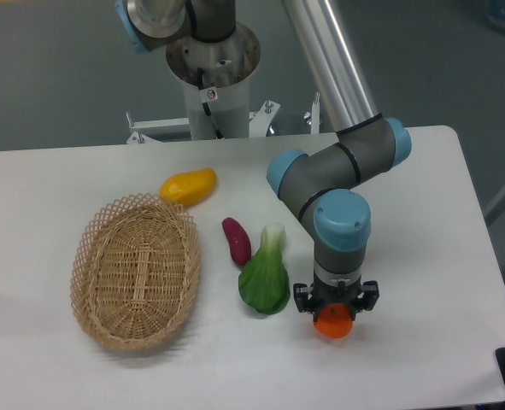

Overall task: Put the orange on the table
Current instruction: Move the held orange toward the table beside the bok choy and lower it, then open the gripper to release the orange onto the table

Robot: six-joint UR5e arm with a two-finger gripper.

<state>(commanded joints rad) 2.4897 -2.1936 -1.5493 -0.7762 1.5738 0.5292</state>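
The orange (333, 322) is a small, round, bright orange-red fruit at the front right of the white table (423, 231). My gripper (334, 309) points straight down and is shut on the orange, which shows below the fingers. It hangs low over the tabletop; whether it touches the surface I cannot tell. The green vegetable (265, 278) lies just left of the gripper.
A purple vegetable (236, 239) lies left of the green one. A yellow mango-like fruit (188, 185) sits behind the oval wicker basket (135, 272) on the left. The arm's base column (211, 68) stands behind the table's far edge.
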